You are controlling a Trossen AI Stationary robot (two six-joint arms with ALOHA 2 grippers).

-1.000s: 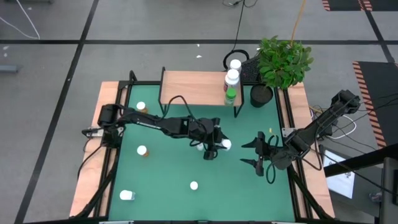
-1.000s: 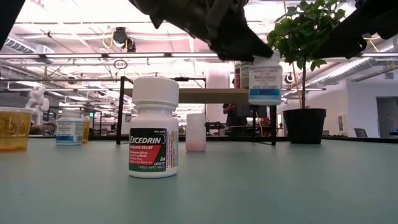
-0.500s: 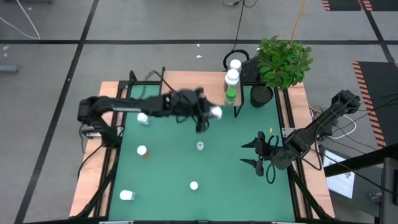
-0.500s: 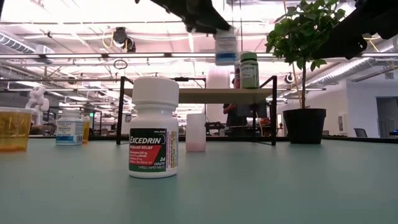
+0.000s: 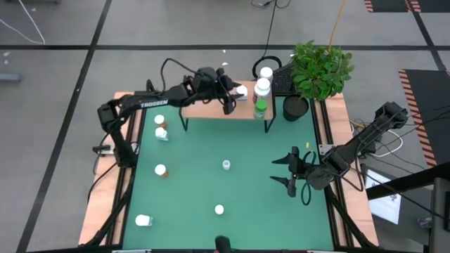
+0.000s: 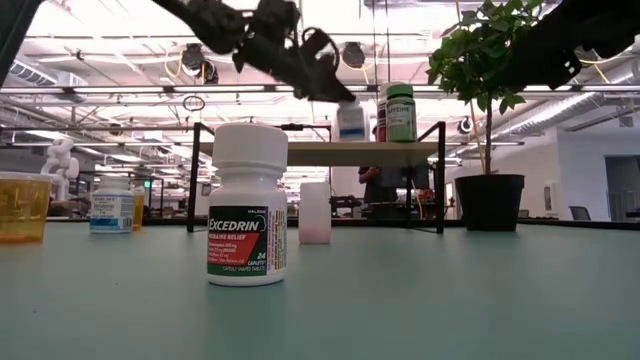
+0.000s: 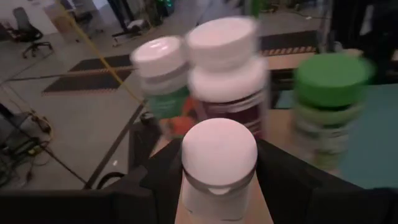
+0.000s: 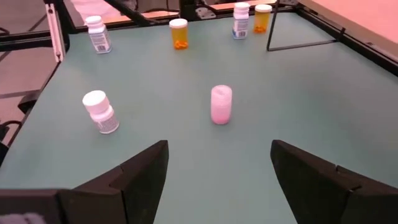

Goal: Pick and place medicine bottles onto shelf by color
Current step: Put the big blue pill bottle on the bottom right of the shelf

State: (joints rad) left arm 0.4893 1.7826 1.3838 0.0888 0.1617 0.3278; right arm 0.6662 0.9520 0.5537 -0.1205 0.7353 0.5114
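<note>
Currently, by item:

Left gripper (image 5: 235, 95): reaching over the shelf (image 5: 204, 100) at about 12 o'clock on the table, its jaws clamped on a white-capped bottle (image 5: 241, 91).
Held bottle: sitting between the dark fingers in the left wrist view (image 7: 219, 167); in the low view (image 6: 351, 120) it is hanging just above the shelf board (image 6: 340, 153), beside the bottles already standing there.
Shelf bottles: a green-capped bottle (image 5: 261, 107), a white-capped bottle with a dark label (image 5: 262, 87) and another white-capped bottle (image 5: 266, 72) are lining up along the shelf's 3 o'clock end; the wrist view is showing them just beyond the held one (image 7: 328, 106) (image 7: 225, 68) (image 7: 163, 71).
Right gripper (image 5: 290, 173): hovering at about 4 o'clock over the green mat (image 5: 267, 204), jaws standing wide apart and holding nothing (image 8: 217, 180).
Pink bottle (image 5: 226, 165): standing near the mat's centre, straight ahead of the right gripper (image 8: 221, 104).
Excedrin bottle (image 6: 247, 205): standing at about 6 o'clock (image 5: 219, 209), closest to the low camera.
Orange bottles: one at 9 o'clock (image 5: 161, 170), another near 10 o'clock by the shelf leg (image 5: 159, 120).
Blue-labelled bottle (image 5: 161, 133): standing just beside that second orange one.
White bottle (image 5: 143, 221): sitting at about 7 o'clock near the mat's corner.
Potted plant (image 5: 318, 74): standing at 1 o'clock, just past the shelf's end.
</note>
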